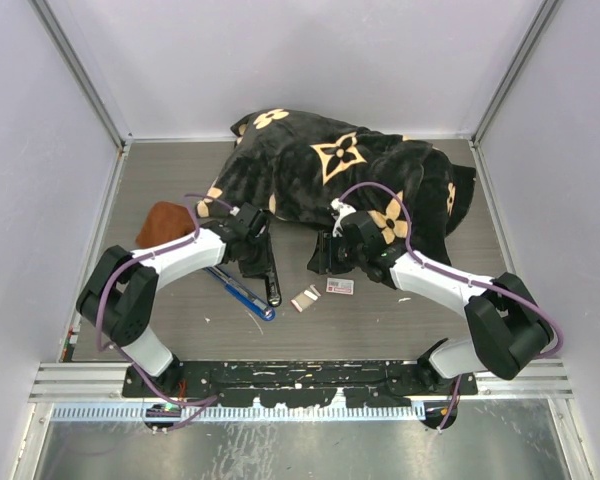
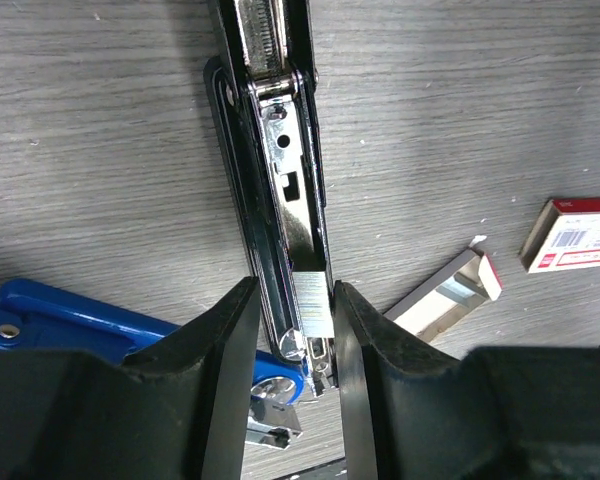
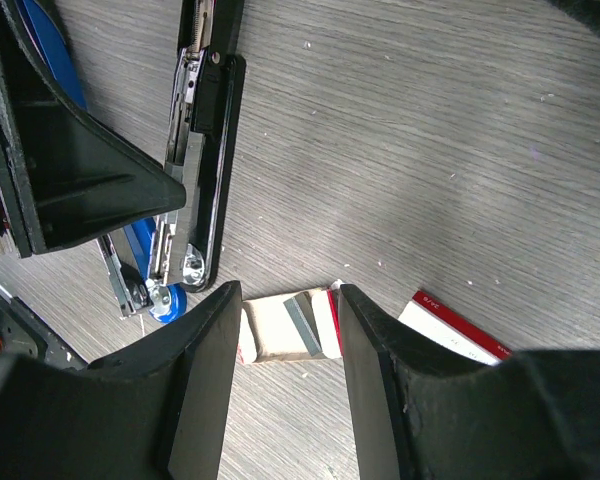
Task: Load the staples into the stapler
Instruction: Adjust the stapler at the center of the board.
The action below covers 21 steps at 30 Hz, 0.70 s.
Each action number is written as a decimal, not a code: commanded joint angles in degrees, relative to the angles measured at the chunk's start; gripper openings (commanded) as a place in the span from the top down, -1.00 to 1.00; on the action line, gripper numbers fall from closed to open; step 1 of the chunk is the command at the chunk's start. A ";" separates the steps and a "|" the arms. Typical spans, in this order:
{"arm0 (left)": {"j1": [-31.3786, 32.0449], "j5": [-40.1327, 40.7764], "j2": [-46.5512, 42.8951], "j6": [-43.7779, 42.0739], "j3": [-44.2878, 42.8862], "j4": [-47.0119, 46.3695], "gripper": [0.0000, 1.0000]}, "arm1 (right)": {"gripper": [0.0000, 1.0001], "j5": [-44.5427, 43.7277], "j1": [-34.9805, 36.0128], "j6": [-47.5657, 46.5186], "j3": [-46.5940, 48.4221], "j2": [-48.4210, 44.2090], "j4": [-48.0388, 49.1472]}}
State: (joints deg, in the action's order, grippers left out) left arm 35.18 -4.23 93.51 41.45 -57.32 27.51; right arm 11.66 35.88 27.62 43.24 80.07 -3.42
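Left wrist view shows my first worry: the black stapler (image 2: 285,170) lies swung open on the table (image 2: 110,130), metal channel up with a strip of staples already in it, and its tip touches or overlaps the end of the blue stapler (image 2: 70,315). If my left jaws (image 2: 294,290) squeeze off-centre, the black one could twist or skid and knock its blue neighbour, and the channel would no longer lie square for loading. The second worry is the other staples (image 3: 302,325). They are a thin grey strip lying flat in a small cardboard tray (image 3: 265,340), so my right jaws (image 3: 288,295) may well pinch the tray wall instead, lift the whole tray, or snap the strip. My two wrists also work close together, so a careless reach could bump them. The left jaws are drawn narrow around the stapler's end, fingers tight along both its sides, though I cannot tell whether they press it or merely flank it. The right jaws stand about half spread and hold nothing, hovering behind the tray near the stapler's tip, with the red-labelled box (image 3: 455,335) lying just beyond.
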 commanded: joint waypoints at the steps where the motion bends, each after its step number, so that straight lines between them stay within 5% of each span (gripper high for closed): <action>1: 0.73 3.81 0.52 -2.26 -2.27 4.82 0.29 | 0.01 0.32 -0.28 0.52 0.09 -2.38 3.04; 21: 3.68 8.38 0.54 -6.11 -6.35 12.42 0.50 | 0.01 0.67 -0.30 1.01 -0.79 -2.29 3.76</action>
State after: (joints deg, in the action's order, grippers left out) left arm 38.30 2.02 94.61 36.77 -61.39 36.97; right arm 11.75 35.86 28.45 42.48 80.07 -2.55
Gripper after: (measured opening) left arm 0.255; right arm 0.496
